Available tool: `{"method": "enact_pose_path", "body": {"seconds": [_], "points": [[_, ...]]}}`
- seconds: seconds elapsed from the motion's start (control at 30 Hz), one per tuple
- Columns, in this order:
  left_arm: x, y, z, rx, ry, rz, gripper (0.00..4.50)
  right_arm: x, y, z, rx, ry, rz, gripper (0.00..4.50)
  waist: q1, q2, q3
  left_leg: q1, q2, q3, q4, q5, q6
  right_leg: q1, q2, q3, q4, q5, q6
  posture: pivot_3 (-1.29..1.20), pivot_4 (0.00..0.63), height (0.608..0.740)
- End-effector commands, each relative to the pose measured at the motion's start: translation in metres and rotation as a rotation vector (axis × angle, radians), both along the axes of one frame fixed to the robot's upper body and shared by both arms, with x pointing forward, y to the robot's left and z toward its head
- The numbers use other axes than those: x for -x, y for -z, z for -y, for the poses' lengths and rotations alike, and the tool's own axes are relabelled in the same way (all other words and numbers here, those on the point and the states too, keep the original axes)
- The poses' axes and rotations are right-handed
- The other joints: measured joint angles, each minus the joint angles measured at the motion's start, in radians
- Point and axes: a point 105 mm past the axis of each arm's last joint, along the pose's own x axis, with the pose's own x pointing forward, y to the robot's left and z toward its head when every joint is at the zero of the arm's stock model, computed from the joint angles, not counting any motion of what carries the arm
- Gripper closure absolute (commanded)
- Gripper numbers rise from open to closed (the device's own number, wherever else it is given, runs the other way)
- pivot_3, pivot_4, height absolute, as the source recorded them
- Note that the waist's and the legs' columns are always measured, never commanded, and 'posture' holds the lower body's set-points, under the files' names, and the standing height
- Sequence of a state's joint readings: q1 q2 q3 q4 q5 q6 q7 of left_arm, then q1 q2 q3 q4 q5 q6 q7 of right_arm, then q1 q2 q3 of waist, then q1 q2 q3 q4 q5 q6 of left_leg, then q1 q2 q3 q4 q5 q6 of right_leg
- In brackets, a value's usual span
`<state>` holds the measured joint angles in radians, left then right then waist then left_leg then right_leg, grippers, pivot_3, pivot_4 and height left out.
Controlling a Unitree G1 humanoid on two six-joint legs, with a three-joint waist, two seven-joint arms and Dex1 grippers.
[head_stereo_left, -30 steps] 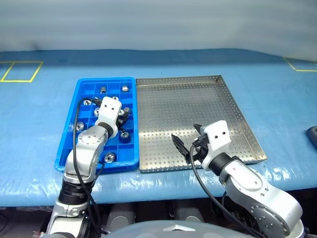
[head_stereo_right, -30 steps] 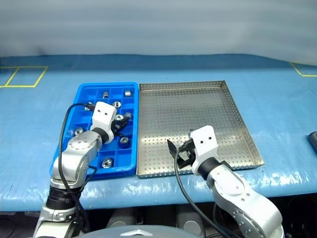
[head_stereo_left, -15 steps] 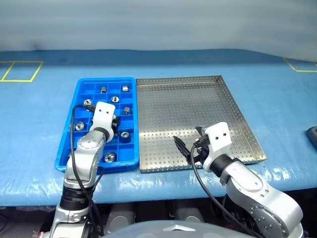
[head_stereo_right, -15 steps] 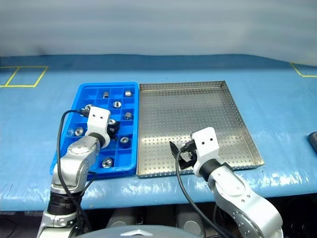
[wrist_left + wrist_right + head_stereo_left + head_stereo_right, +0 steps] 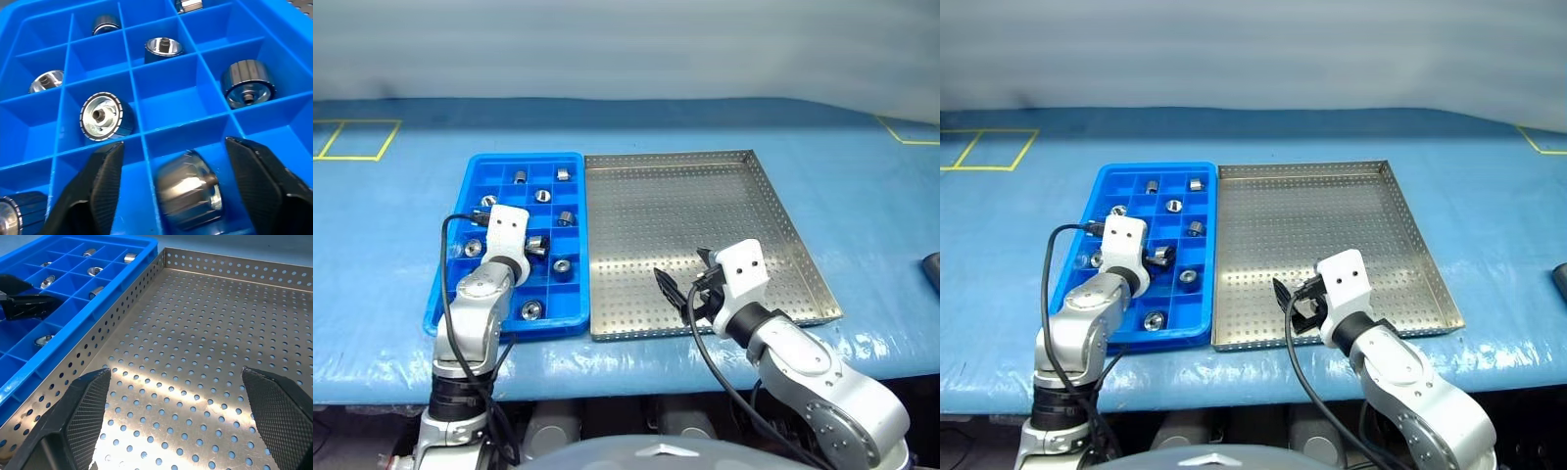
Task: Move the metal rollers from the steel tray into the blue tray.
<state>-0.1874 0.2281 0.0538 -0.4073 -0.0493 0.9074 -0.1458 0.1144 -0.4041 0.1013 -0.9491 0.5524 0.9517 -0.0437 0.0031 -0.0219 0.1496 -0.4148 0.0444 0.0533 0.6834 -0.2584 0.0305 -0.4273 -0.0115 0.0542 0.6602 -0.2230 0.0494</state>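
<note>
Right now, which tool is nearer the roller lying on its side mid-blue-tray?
Left. The left tool stands open astride that roller in the blue tray; the right tool hovers open over the steel tray.

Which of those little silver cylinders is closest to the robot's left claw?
The roller lying on its side directly between the left gripper's open fingers, in the blue tray. The other rollers sit in compartments farther from it.

Silver-grey rounded metal arm links, both arms. White boxy wrist housings behind left gripper (image 5: pixel 534 245) and right gripper (image 5: pixel 677 290). Black fingers (image 5: pixel 105 183) with fine knurled pad texture. Black cable loops along each forearm.
</note>
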Motion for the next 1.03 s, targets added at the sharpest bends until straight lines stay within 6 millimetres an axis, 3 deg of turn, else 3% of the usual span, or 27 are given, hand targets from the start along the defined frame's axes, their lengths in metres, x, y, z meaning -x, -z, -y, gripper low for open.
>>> {"method": "enact_pose_path", "body": {"seconds": [0.03,0.23,0.4,0.53,1.03], "points": [[-0.008,-0.041,0.026,0.077,0.161,0.192,0.04,0.003,-0.012,0.003,-0.008,0.017,0.053,0.0,0.006,0.0,0.0,0.0,0.0,0.0,0.0,0.0,0.0,0.0,-0.001,0.0,0.0,0.0,0.0,0.04,0.15,0.74],[-0.003,-0.058,0.052,0.093,0.417,0.272,0.04,0.007,-0.011,0.009,0.0,0.034,0.053,0.0,-0.005,0.0,0.0,0.0,0.0,0.002,0.0,0.0,0.001,-0.001,-0.001,0.0,0.0,0.001,-0.003,0.0,0.15,0.74],[0.018,-0.043,0.07,0.024,0.7,0.186,0.04,0.015,-0.001,0.02,0.021,0.042,0.015,0.0,-0.021,0.0,0.0,0.0,0.0,0.002,-0.001,0.0,0.001,-0.001,0.0,0.0,0.0,0.0,-0.001,-0.03,0.15,0.74],[0.037,-0.025,0.069,-0.022,0.851,0.056,0.04,0.019,0.006,0.025,0.029,0.038,-0.016,0.0,-0.033,0.0,0.0,0.001,0.001,0.003,-0.001,0.0,0.001,-0.001,0.0,0.001,0.0,-0.001,-0.001,-0.03,0.15,0.74],[0.044,-0.027,0.069,0.028,0.863,0.046,0.04,0.016,0.011,0.018,0.029,-0.015,-0.031,0.0,-0.03,0.0,0.0,0.001,0.001,0.003,-0.001,0.0,0.001,-0.001,0.0,0.001,0.0,-0.001,-0.001,0.0,0.15,0.74]]}}
